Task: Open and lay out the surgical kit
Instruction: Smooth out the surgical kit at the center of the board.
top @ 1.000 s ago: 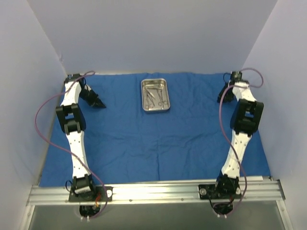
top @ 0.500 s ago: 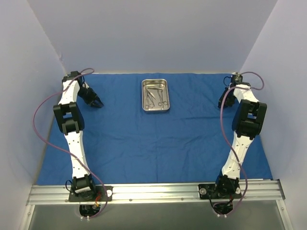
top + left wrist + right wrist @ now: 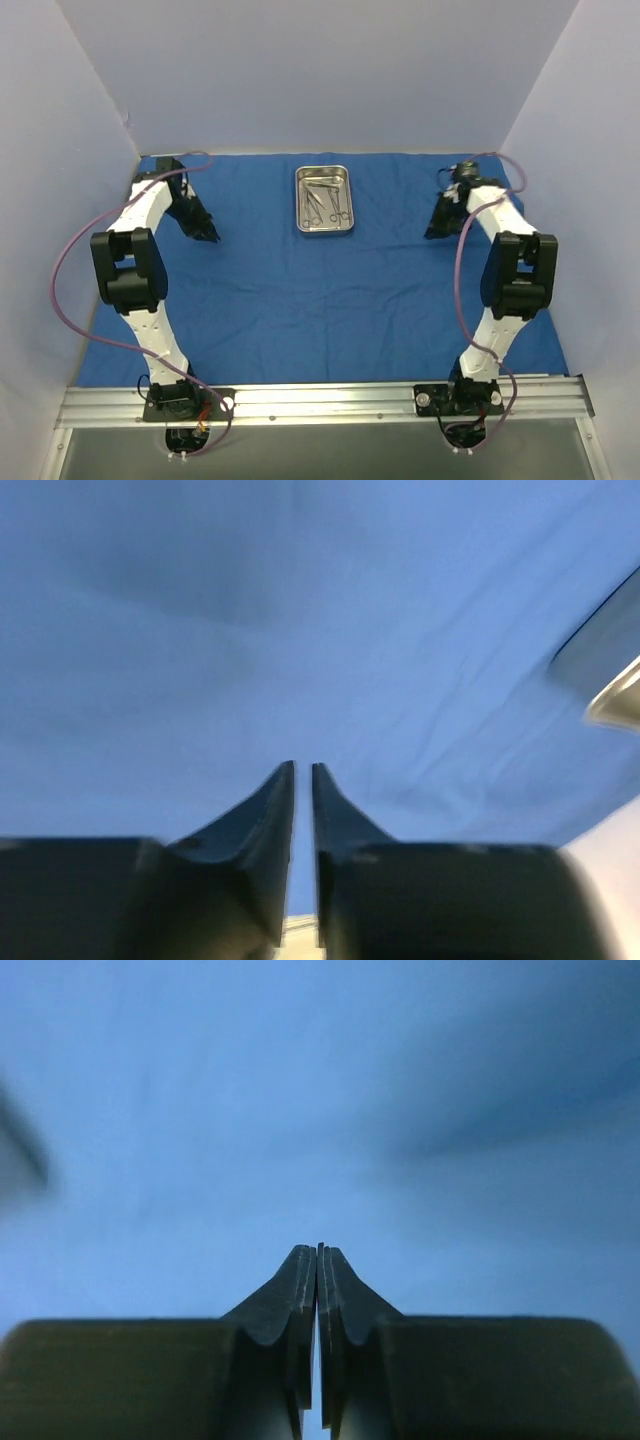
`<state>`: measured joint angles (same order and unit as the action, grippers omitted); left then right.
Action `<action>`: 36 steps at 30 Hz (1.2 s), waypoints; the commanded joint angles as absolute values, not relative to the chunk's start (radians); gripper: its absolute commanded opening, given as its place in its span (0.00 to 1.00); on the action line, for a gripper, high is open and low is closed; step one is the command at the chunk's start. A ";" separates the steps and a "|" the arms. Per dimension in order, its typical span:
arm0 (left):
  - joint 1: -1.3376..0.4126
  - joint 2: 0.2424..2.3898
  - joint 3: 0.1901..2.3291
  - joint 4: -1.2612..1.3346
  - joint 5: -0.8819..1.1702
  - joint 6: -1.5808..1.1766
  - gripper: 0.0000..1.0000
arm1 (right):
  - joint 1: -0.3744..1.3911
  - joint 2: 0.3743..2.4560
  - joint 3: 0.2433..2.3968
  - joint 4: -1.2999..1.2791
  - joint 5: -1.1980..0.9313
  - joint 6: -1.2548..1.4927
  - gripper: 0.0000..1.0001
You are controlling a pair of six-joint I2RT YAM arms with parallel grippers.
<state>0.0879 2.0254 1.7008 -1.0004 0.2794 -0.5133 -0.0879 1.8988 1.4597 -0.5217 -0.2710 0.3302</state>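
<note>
Pale walls are enclosing a spread royal-blue cloth wrap; a steel tray holding ring-handled instruments is sitting far-centre on it. On either side, the left hand and right hand are flanking it, fingers together.

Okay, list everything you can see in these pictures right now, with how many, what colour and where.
cloth wrap: one, royal blue, spread flat over the table, lightly creased
tray: one, shiny steel, on the cloth at far centre
instruments: several, silver with ring handles, inside the tray; exact count not clear
walls: three, pale lavender, left, back and right
rail: one, silver metal, along the near edge under the arm bases
cables: two, purple, one looping along each arm
arms: two, white and black, one at each side of the cloth
left gripper: one, black, over the cloth left of the tray, fingers nearly together, holding nothing
right gripper: one, black, over the cloth right of the tray, fingers together, holding nothing
</note>
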 commanded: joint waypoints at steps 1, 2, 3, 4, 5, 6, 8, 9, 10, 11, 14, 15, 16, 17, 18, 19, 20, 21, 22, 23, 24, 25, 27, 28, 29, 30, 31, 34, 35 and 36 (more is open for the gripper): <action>0.077 1.930 1.495 -0.913 0.296 -0.506 0.15 | 0.085 1.803 1.324 -0.551 -0.382 0.307 0.00; 0.072 1.918 1.471 -0.908 0.290 -0.508 0.12 | 0.162 1.786 1.257 -0.536 -0.383 0.310 0.00; 0.068 1.902 1.456 -0.908 0.284 -0.506 0.09 | 0.196 1.767 1.226 -0.490 -0.393 0.310 0.00; 0.058 1.899 1.447 -0.910 0.279 -0.503 0.06 | 0.225 1.744 1.200 -0.464 -0.414 0.311 0.00; 0.051 1.899 1.450 -0.916 0.276 -0.500 0.06 | 0.274 1.741 1.160 -0.445 -0.417 0.316 0.00; 0.043 1.905 1.456 -0.925 0.270 -0.494 0.06 | 0.291 1.746 1.145 -0.413 -0.417 0.322 0.00; 0.031 1.925 1.474 -0.937 0.258 -0.495 0.06 | 0.323 1.785 1.100 -0.368 -0.445 0.342 0.00; 0.032 1.960 1.477 -0.960 0.256 -0.503 0.06 | 0.330 1.828 1.091 -0.368 -0.446 0.348 0.00; 0.038 1.983 1.483 -0.980 0.252 -0.512 0.03 | 0.337 1.854 1.083 -0.374 -0.422 0.359 0.00; 0.041 2.003 1.489 -1.001 0.241 -0.528 0.02 | 0.342 1.876 1.078 -0.405 -0.404 0.354 0.00; 0.046 2.045 1.465 -0.997 0.227 -0.531 0.02 | 0.351 1.925 1.040 -0.429 -0.350 0.357 0.00; 0.048 2.055 1.450 -0.986 0.227 -0.532 0.02 | 0.351 1.928 1.025 -0.428 -0.353 0.353 0.00; 0.049 2.060 1.448 -0.980 0.230 -0.532 0.02 | 0.353 1.924 1.002 -0.425 -0.360 0.348 0.00; 0.049 2.065 1.448 -0.979 0.232 -0.529 0.02 | 0.353 1.913 0.994 -0.420 -0.362 0.342 0.00; 0.049 2.060 1.457 -0.980 0.226 -0.528 0.03 | 0.353 1.878 0.993 -0.416 -0.351 0.339 0.00; 0.048 2.053 1.462 -0.980 0.224 -0.525 0.03 | 0.353 1.855 1.005 -0.413 -0.336 0.339 0.00; 0.046 2.036 1.463 -0.974 0.221 -0.522 0.03 | 0.350 1.838 1.023 -0.411 -0.319 0.334 0.00; 0.041 1.989 1.457 -0.954 0.219 -0.520 0.06 | 0.348 1.813 1.049 -0.417 -0.280 0.334 0.00; 0.038 1.962 1.454 -0.940 0.221 -0.515 0.06 | 0.328 1.806 1.116 -0.428 -0.252 0.334 0.00; 0.032 1.919 1.453 -0.933 0.219 -0.511 0.07 | 0.310 1.792 1.153 -0.446 -0.206 0.348 0.00; 0.031 1.904 1.451 -0.933 0.213 -0.511 0.07 | 0.286 1.784 1.185 -0.448 -0.203 0.353 0.00; 0.032 1.893 1.447 -0.931 0.213 -0.509 0.07 | 0.255 1.781 1.215 -0.446 -0.201 0.359 0.00; 0.032 1.896 1.437 -0.930 0.215 -0.502 0.07 | 0.152 1.785 1.290 -0.442 -0.186 0.379 0.00; 0.032 1.907 1.431 -0.931 0.216 -0.500 0.07 | 0.118 1.796 1.314 -0.445 -0.177 0.380 0.00; 0.032 1.937 1.431 -0.936 0.219 -0.497 0.07 | 0.060 1.810 1.365 -0.454 -0.175 0.379 0.01; 0.032 1.950 1.430 -0.937 0.219 -0.495 0.07 | 0.036 1.844 1.385 -0.459 -0.170 0.379 0.01; 0.032 1.960 1.424 -0.928 0.221 -0.497 0.08 | 0.016 1.862 1.399 -0.456 -0.154 0.371 0.02; 0.043 2.009 1.394 -0.890 0.264 -0.512 0.08 | -0.044 1.953 1.419 -0.482 -0.111 0.347 0.02; 0.048 2.051 1.390 -0.888 0.279 -0.520 0.07 | -0.057 1.971 1.408 -0.482 -0.088 0.342 0.03; 0.049 2.068 1.388 -0.885 0.293 -0.522 0.08 | -0.084 1.995 1.360 -0.474 -0.086 0.339 0.04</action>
<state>0.0376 2.0014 1.4059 -0.9218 0.2466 -0.5148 -0.0677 1.8988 1.4277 -0.3843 -0.1577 0.3618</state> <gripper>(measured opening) 0.074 0.038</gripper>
